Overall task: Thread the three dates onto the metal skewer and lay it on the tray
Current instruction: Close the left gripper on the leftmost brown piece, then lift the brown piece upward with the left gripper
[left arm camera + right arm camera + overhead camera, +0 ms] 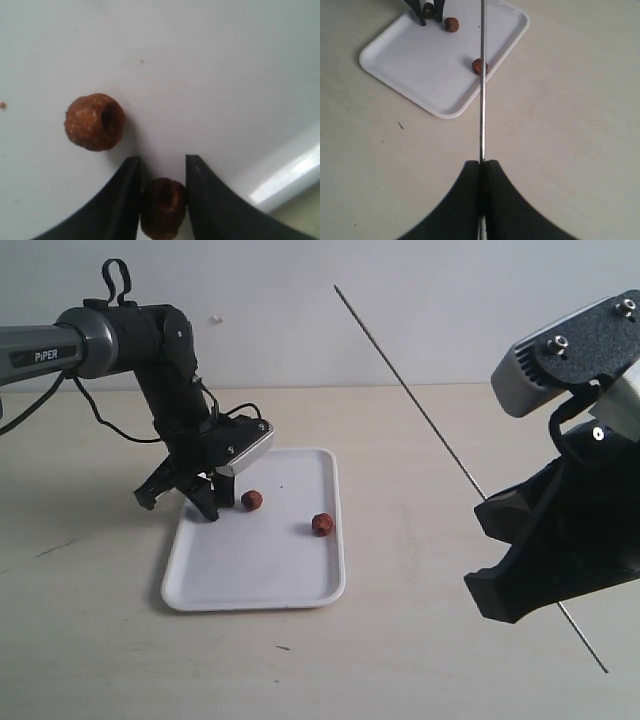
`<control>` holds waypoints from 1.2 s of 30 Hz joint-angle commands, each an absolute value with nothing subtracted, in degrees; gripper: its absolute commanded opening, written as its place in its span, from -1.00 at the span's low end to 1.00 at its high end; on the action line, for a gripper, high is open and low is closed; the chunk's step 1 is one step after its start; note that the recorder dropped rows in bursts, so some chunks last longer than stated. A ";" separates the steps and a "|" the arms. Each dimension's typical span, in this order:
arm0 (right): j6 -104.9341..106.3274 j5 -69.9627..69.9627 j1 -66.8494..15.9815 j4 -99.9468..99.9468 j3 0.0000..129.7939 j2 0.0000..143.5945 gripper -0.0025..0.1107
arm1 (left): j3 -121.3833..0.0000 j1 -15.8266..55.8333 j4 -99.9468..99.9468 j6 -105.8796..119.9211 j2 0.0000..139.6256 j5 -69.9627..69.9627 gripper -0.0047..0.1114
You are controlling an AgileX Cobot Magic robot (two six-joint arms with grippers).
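Note:
The white tray (pixel 260 575) lies left of centre on the table. Two dates lie loose on it: one (pixel 252 500) just beside my left gripper (pixel 200 505), another (pixel 322 524) near the tray's right rim. In the left wrist view, the left gripper (pixel 161 159) is shut on a third date (pixel 162 207), both fingers touching it, with the neighbouring date (pixel 95 121) close by. My right gripper (pixel 481 164) is shut on the metal skewer (pixel 482 90), which slants up and left across the exterior view (pixel 410 390). Its far part points over the tray (pixel 420 65).
The pale tabletop (pixel 420 640) surrounds the tray on all sides. The right arm's dark bulk (pixel 570 540) fills the right edge of the exterior view. A plain wall (pixel 400 300) stands behind the table.

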State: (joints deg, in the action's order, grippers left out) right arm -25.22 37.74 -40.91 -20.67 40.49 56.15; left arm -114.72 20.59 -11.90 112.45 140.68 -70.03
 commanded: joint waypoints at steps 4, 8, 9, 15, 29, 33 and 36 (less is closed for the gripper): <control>-25.51 37.51 -40.65 -20.95 40.31 56.17 -0.96 | -114.56 20.63 -17.62 108.78 138.82 -69.96 -0.67; -25.51 37.51 -40.65 -20.95 40.31 56.17 -0.96 | -114.56 20.63 -17.72 106.54 138.44 -69.96 -0.92; -25.51 37.51 -40.65 -20.95 40.31 56.17 -0.96 | -114.56 20.63 -17.72 105.21 138.34 -69.96 -0.92; -25.51 37.41 -40.65 -20.95 40.31 56.17 -0.96 | -114.56 20.63 -17.96 99.61 136.80 -69.96 -0.92; -25.51 33.67 -40.65 -18.23 38.41 60.67 -0.96 | -114.56 20.51 -28.57 70.87 129.76 -67.92 -0.92; -25.51 30.49 -40.65 -15.90 34.74 62.66 -0.96 | -114.56 20.39 -31.29 61.38 128.34 -65.81 -0.92; -25.51 26.89 -40.65 -13.63 31.69 63.32 -0.96 | -114.56 19.94 -35.90 54.30 127.60 -65.02 -0.92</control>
State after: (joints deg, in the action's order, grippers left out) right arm -25.22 30.76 -40.91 -15.47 33.86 62.82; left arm -114.60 20.59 -31.20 61.50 128.76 -66.29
